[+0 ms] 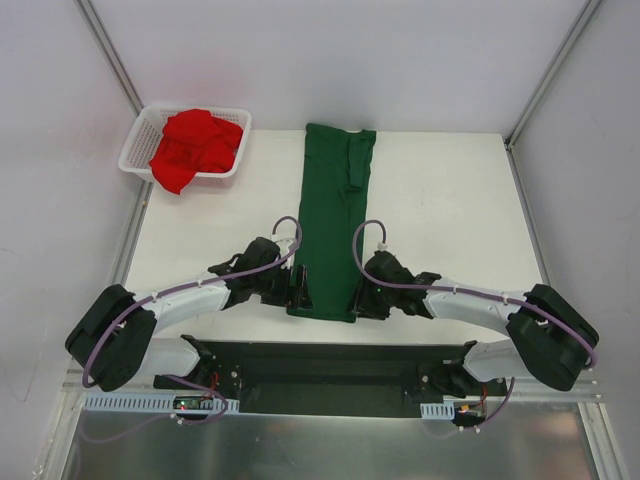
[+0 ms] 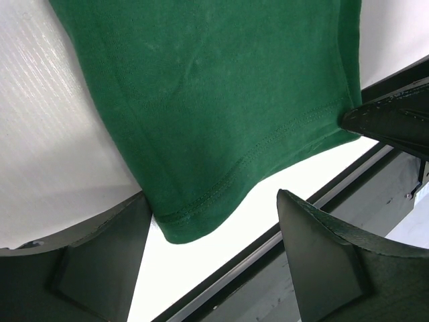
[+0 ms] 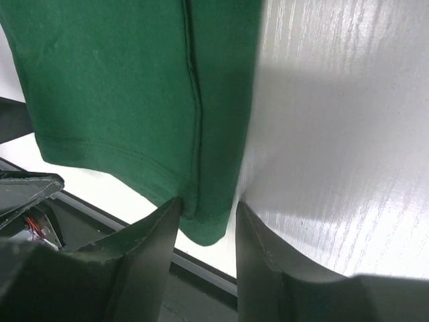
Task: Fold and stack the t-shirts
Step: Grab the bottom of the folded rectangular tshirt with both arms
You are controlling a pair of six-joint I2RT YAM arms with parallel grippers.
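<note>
The green t-shirt (image 1: 332,220) is folded along its length into 1 long narrow strip and lies flat on the white table (image 1: 440,220). The cloth is plain dark green and mostly smooth, with a stitched hem on its short end and 1 sleeve folded on top at the other end. The red t-shirt (image 1: 195,145) is not folded. It sits as a crumpled heap inside the white basket (image 1: 134,148), and part of it hangs over the rim.

The green strip lies to the right of the basket, apart from it. Its sleeve end is about level with the basket. Its hem end is the end farther from the basket, and both arms meet it there.

The left gripper (image 1: 298,290) is at the hem corner on the basket's side. In the left wrist view its jaws (image 2: 211,201) are spread wide, with the hem corner of the shirt (image 2: 221,100) lying between them and not pinched.

The right gripper (image 1: 362,295) is at the other hem corner. In the right wrist view its jaws (image 3: 208,204) stand fairly close together, with a gap between them. The corner of the shirt (image 3: 114,87) fills this gap. I cannot tell if the fingers press the cloth.

The long axis of the strip runs from the hem at the arms straight away from them, with the sleeve end pointing to the far edge of the table.
</note>
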